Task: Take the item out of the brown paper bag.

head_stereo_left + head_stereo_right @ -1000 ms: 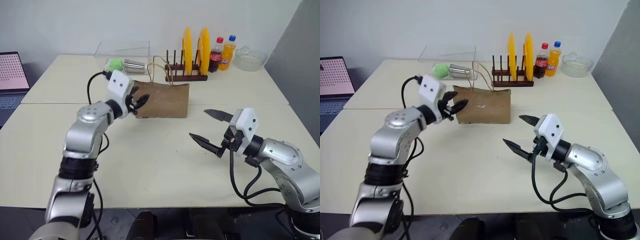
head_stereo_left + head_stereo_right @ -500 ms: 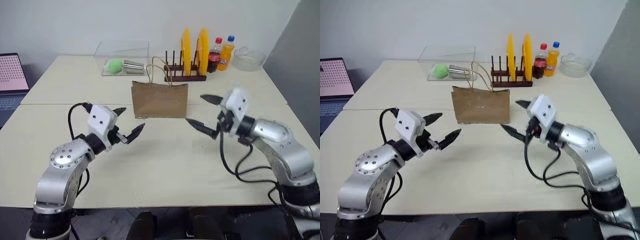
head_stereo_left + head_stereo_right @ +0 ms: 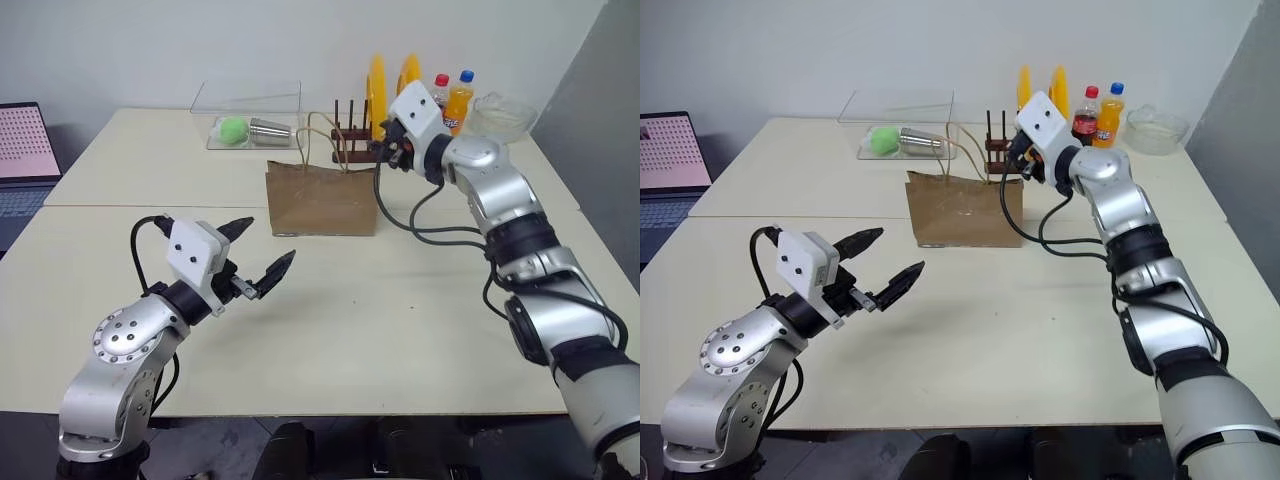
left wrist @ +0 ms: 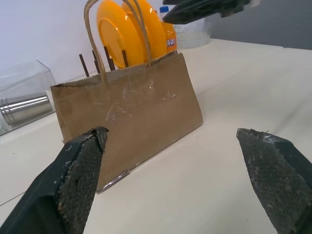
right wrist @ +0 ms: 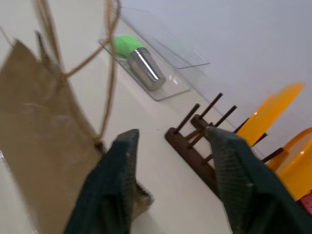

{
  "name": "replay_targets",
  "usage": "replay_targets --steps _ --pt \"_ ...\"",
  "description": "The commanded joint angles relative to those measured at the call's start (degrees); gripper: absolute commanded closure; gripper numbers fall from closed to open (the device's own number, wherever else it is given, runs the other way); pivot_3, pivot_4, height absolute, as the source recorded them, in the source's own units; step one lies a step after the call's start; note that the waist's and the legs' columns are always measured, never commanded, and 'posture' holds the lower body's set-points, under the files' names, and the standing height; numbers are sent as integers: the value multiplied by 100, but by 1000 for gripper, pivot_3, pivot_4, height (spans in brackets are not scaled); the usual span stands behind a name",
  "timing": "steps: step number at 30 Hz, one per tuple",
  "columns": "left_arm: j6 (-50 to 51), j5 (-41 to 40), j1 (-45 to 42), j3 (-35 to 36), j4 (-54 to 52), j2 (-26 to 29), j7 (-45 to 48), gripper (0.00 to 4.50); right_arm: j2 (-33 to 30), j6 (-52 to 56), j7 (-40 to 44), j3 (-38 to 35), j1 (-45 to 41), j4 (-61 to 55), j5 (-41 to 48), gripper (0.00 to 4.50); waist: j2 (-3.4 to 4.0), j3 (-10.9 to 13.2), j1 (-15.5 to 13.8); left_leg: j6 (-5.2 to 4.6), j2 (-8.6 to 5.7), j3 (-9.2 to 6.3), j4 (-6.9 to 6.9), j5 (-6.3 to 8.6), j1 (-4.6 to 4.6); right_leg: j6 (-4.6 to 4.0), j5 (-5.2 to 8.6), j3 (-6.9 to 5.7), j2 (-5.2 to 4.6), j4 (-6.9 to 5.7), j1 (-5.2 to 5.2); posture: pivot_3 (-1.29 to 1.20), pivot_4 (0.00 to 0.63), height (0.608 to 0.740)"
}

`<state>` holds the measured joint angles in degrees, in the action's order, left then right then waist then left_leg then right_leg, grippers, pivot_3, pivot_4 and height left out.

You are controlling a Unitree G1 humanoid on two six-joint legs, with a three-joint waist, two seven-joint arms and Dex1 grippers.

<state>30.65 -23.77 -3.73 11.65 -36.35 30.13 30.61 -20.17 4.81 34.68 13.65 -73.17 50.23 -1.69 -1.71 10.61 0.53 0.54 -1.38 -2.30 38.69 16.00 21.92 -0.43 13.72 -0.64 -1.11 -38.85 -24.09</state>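
- Right gripper [image 3: 1012, 160]: at the top right corner of the brown paper bag [image 3: 322, 201], beside its loop handles [image 5: 105, 63]. Its fingers stand partly apart with nothing between them.
- Left gripper [image 3: 260, 252]: spread wide and empty, well in front of the bag; the right arm is the nearer.
- Bag: upright, mouth upward, long axis across the table.
- Item: hidden, presumably inside the bag below the right gripper.
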Motion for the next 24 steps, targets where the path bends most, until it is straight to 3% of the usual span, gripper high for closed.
replay_targets --steps 1,3,12,24 --pt "-67 -35 18 28 -272 75 -43 0 186 -814 -268 122 -685 1259 -523 3850 1 0 11 0 0 1 -1 0 0 -1 0 1 0 0 -1 0 150 740" --pt "-94 2 2 -20 -284 129 -7 0 352 -1021 -498 291 -994 1889 -871 4484 2 1 25 0 0 2 -2 0 0 -2 -1 1 0 0 -1 0 150 740" --pt "-265 141 163 -137 -189 358 144 0 756 -1385 -227 803 -1203 2649 -1870 4484 8 5 64 0 1 -2 -8 0 0 -8 0 1 0 -1 -4 0 150 740" --pt "-674 267 521 -300 -94 731 723 0 330 -2218 2471 644 -878 1947 -1542 4484 11 6 103 1 1 -5 -42 -1 -15 -8 1 -2 0 5 -4 0 150 740"
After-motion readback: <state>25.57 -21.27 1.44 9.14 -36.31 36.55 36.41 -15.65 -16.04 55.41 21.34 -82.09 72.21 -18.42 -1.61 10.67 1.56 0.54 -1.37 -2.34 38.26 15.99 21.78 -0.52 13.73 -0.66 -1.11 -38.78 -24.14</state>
